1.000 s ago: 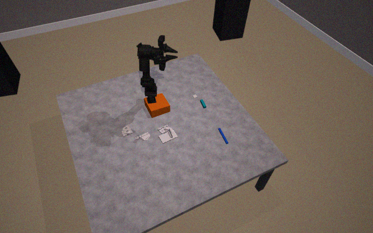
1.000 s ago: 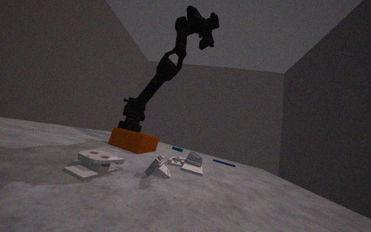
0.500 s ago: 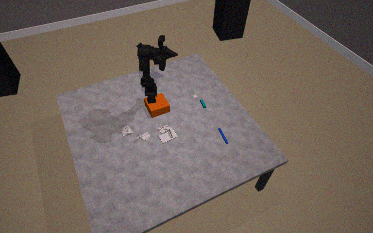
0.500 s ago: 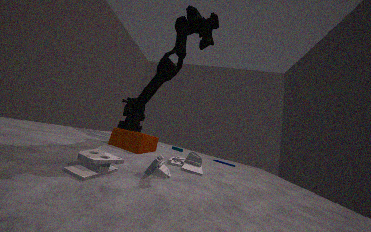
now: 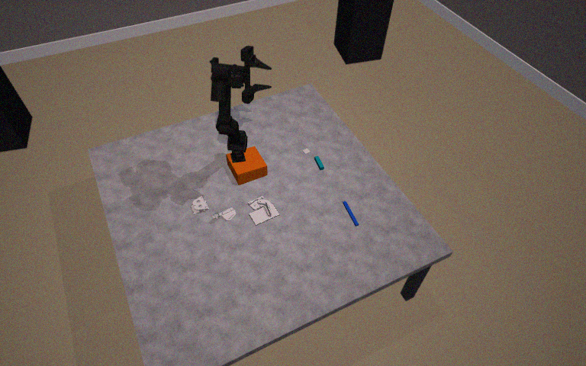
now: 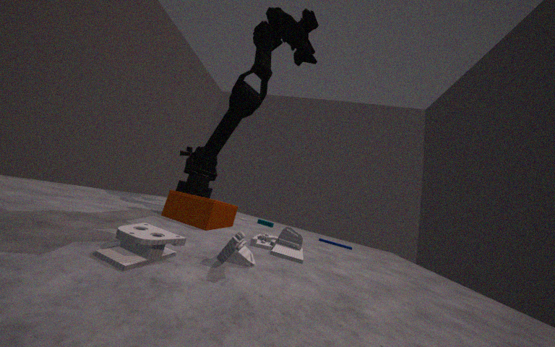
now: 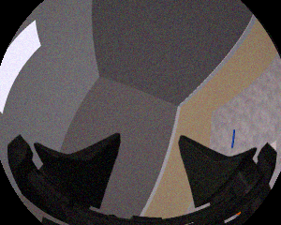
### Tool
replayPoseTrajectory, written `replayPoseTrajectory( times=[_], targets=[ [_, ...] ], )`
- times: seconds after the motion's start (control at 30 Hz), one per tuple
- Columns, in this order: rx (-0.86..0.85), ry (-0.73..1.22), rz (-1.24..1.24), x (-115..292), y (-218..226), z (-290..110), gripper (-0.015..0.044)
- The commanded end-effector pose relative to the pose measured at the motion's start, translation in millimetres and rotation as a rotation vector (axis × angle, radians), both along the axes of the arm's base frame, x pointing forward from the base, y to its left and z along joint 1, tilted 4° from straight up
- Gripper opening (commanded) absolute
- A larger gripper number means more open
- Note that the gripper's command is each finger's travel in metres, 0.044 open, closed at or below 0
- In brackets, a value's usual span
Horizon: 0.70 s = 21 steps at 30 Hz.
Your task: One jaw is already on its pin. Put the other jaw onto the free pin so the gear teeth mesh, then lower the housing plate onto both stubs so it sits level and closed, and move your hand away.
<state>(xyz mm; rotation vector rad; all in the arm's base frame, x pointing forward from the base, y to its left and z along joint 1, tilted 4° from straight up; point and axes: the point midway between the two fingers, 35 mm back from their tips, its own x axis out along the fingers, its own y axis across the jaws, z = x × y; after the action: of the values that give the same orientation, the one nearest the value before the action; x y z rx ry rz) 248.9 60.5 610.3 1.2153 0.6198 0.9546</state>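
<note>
My gripper (image 5: 271, 78) (image 7: 150, 139) is open and empty, high above the far part of the table, well away from the parts. The white housing plate (image 5: 203, 204) (image 6: 148, 232), with two round holes, rests raised on a white stand (image 6: 121, 259) at the left. The loose white jaw (image 5: 228, 214) (image 6: 241, 254) lies between the stand and the base; in the exterior view it looks tilted. The white base (image 5: 259, 218) (image 6: 287, 254) is to its right and carries the other jaw (image 5: 266, 208) (image 6: 290, 237). The pins and teeth are too small to make out.
The arm stands on an orange block (image 5: 252, 166) (image 6: 199, 212) behind the parts. To the right lie a teal bar (image 5: 319, 163) (image 6: 265, 223), a blue stick (image 5: 350, 213) (image 6: 335, 243) (image 7: 233, 139) and a small white square (image 5: 305, 151). Dark pillars stand beyond the table.
</note>
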Motion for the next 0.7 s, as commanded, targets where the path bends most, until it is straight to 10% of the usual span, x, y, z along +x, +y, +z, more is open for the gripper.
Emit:
replayPoseTrajectory(
  times=[0.0, 0.67],
  targets=[
    [-0.01, -0.054, -0.049, -7.9, -4.8, 7.5, 0.0394],
    [-0.028, -0.293, -0.324, -46.9, -25.4, 44.3, 0.044]
  ],
)
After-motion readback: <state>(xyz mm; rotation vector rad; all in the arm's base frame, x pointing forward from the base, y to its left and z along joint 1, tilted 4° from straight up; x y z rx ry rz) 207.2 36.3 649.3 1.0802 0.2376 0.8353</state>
